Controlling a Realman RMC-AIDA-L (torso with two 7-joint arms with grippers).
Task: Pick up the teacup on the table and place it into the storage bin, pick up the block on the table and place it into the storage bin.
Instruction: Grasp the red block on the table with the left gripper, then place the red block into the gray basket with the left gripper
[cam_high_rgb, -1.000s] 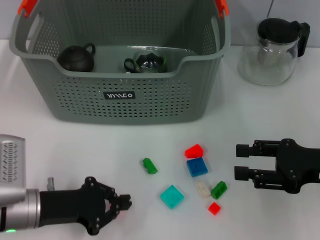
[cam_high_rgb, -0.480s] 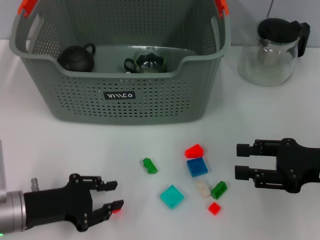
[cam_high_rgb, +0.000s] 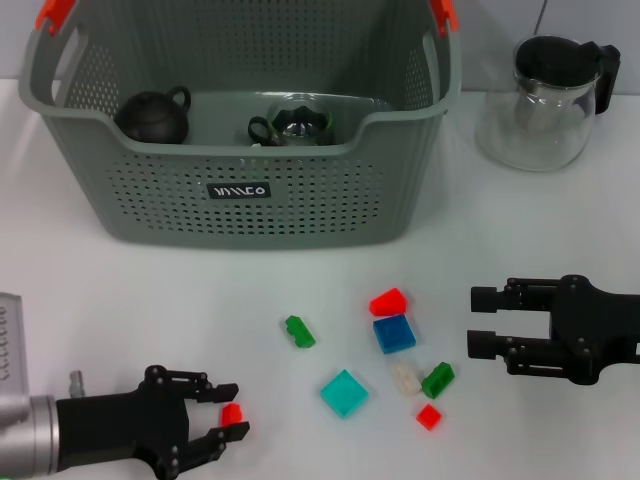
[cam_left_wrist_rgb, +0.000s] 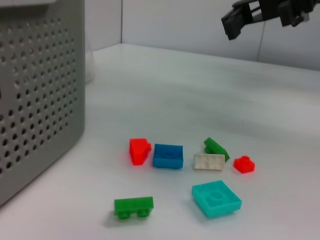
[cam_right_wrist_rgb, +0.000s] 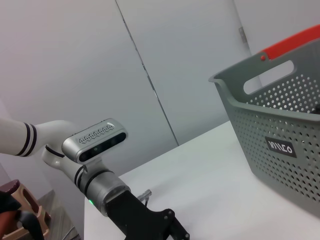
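Red block (cam_high_rgb: 232, 413): between the fingers of the left claw (cam_high_rgb: 228, 413), low on the table, well short of the bin (cam_high_rgb: 240, 190) and off its near-left corner.
Left claw: jaws parted around the block (contact unclear), arm level, pointing right.
Teacup (cam_high_rgb: 293, 124): inside the bin.
Right claw (cam_high_rgb: 483, 322): open, idle, right of the loose blocks.

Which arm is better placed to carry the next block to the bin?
Left. The left gripper already has a small red block between its open jaws. The right gripper hovers open and empty beside the other blocks.
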